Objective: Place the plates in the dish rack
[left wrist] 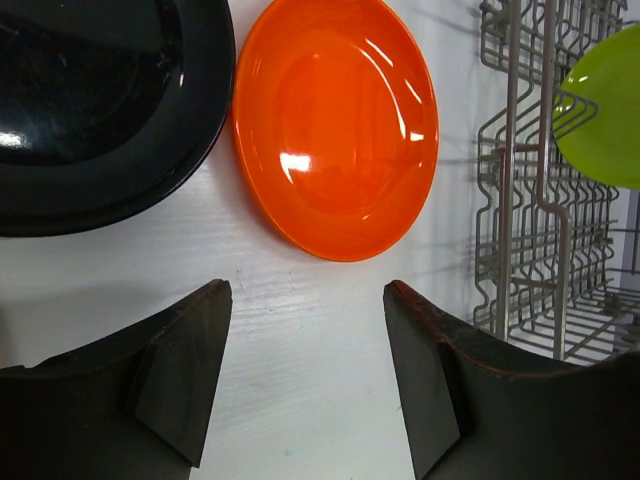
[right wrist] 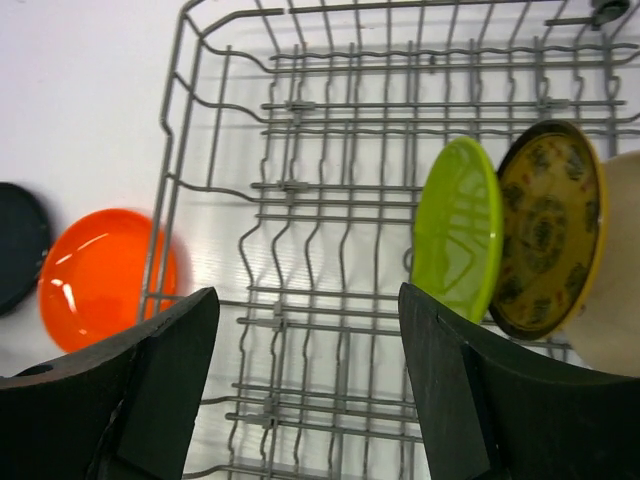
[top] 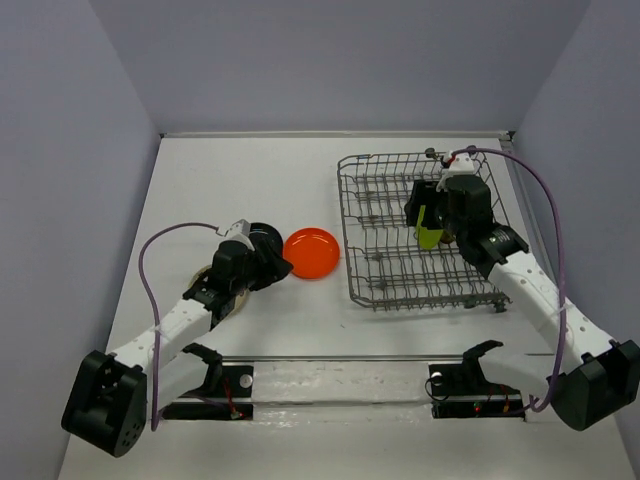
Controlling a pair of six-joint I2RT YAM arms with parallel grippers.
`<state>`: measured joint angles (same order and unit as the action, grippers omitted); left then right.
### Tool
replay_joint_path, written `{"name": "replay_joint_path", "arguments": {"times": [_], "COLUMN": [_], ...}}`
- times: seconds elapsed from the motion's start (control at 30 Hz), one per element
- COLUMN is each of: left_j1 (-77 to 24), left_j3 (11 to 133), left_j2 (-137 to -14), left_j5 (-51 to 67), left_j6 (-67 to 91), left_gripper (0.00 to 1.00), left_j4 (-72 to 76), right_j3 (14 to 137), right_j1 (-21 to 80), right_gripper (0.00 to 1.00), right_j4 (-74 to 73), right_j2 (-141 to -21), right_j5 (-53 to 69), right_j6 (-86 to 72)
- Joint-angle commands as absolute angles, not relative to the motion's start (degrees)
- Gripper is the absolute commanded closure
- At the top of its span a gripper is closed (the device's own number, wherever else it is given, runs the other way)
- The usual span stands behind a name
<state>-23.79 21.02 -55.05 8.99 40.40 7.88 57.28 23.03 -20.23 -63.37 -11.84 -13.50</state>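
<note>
Orange plate [left wrist: 335,125] lies just beyond the parted fingers of your left gripper [left wrist: 308,300], black plate [left wrist: 95,100] cropped at its left. Your right gripper [right wrist: 308,300] gapes too.

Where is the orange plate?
In the top view the orange plate lies flat on the table, left of the dish rack, with the black plate on its other side.

The surface [left wrist: 300,330] is white, and on it are a glossy orange plate [left wrist: 335,125] and a glossy black plate [left wrist: 95,100]. The dish rack [right wrist: 290,186] is grey wire. It holds a lime green plate [right wrist: 458,245], a dark brown plate [right wrist: 548,230] patterned with gold medallions inside a yellow-gold rim, and a plain beige plate [right wrist: 618,300].
</note>
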Motion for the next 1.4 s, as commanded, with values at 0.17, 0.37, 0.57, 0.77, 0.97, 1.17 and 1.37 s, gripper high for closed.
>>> {"name": "replay_joint_path", "arguments": {"times": [0.17,0.37,0.57,0.77,0.97,1.17,1.37], "left_j1": [-26.72,-27.77,-28.04,-27.95,-28.04,-28.04,-28.12], "left_j3": [19.86,19.95,21.36,21.27,20.83,18.11,19.07], "left_j2": [-65.29,-72.58,-77.86,-81.55,-84.29,-74.22,-57.60], "left_j5": [0.88,0.62,-1.93,-2.99,-3.69,-3.34,-1.85], "left_j6": [49.74,50.36,50.19,49.92,49.40,47.82,43.34], "left_gripper": [0.34,0.42,0.52,0.67,0.93,0.94,0.94], "left_j4": [24.07,28.82,31.99,34.45,36.47,35.43,25.94], "right_j3": [52.91,52.21,51.59,51.33,51.94,52.73,54.40], "right_j1": [24.35,24.35,24.35,24.87,24.87,25.40,27.93], "right_gripper": [0.22,0.22,0.23,0.23,0.23,0.23,0.23], "right_j4": [-11.69,-10.64,-8.97,-8.61,-8.79,-8.96,-6.42], "right_j2": [-58.80,-58.45,-59.32,-59.50,-59.15,-59.68,-63.36], "right_j5": [2.37,5.01,7.29,7.91,8.70,12.12,22.04], "right_j6": [-18.10,-19.16,-20.04,-20.30,-20.39,-19.69,-18.63]}}
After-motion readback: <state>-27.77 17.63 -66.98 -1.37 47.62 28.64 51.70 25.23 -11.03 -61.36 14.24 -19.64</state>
